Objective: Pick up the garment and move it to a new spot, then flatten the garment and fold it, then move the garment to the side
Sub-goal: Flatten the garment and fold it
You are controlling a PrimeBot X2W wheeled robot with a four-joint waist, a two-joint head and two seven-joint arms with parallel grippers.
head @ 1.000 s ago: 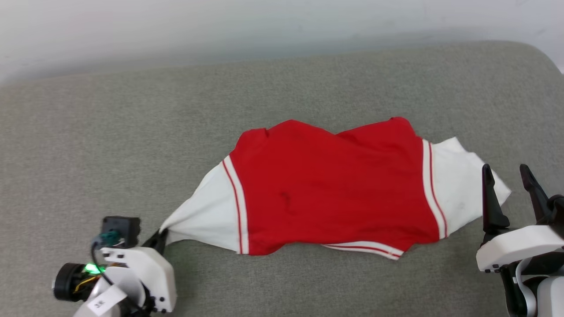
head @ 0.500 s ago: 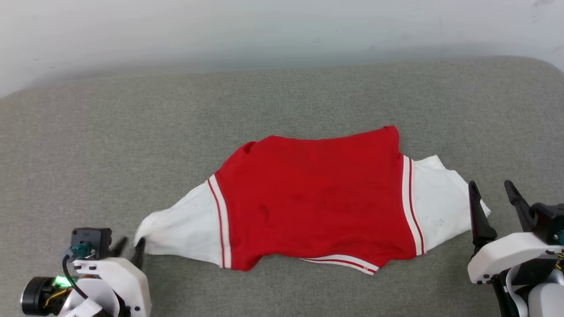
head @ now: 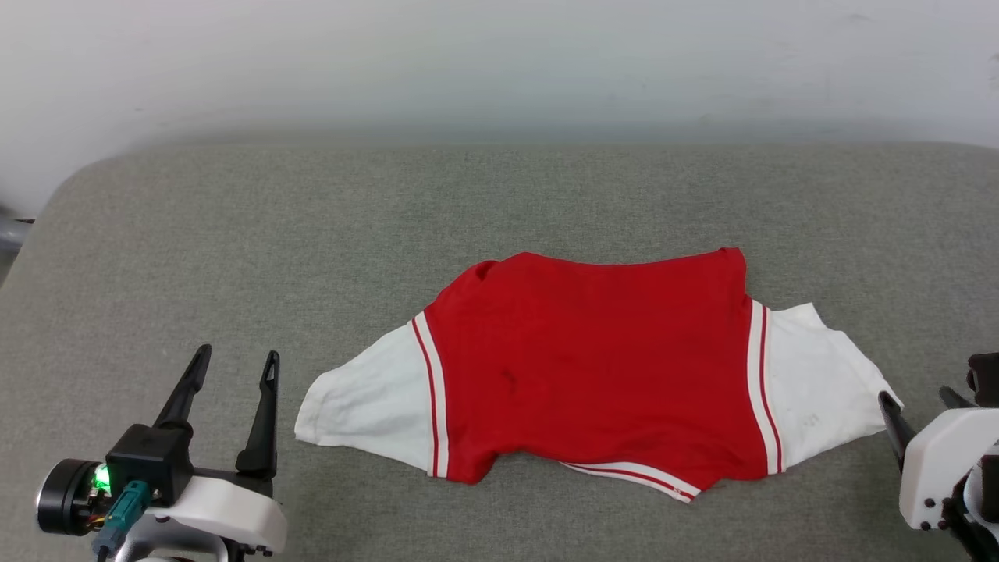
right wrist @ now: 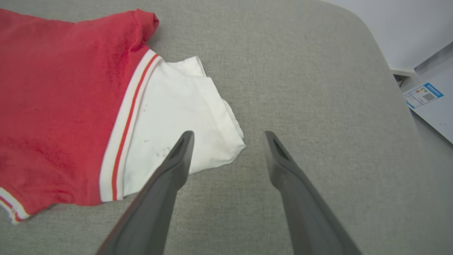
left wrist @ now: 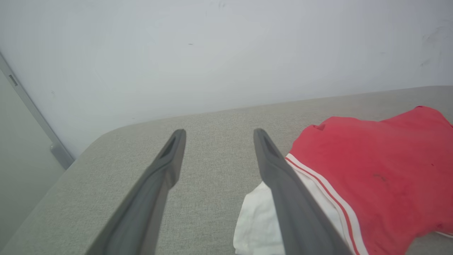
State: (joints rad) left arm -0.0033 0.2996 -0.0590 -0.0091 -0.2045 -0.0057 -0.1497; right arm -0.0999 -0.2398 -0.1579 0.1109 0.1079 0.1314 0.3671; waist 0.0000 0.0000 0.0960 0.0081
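You have the shirt [head: 593,367] lying spread at centre frame in the head view, on the grey cushion [head: 312,226]; its red body is in the middle, a white sleeve runs out to each side, and striped trim edges the bottom. Your left claw [head: 238,353] stands at lower left, fingers wide apart and holding nothing, just beside the near sleeve tip but clear of it; in the left wrist view the claw [left wrist: 219,131] points toward the pale wall [left wrist: 226,53]. Your right claw [head: 915,396] sits at the lower right edge, also spread and empty; in the right wrist view [right wrist: 229,133] one finger crosses the other sleeve's tip, but you cannot tell if it touches.
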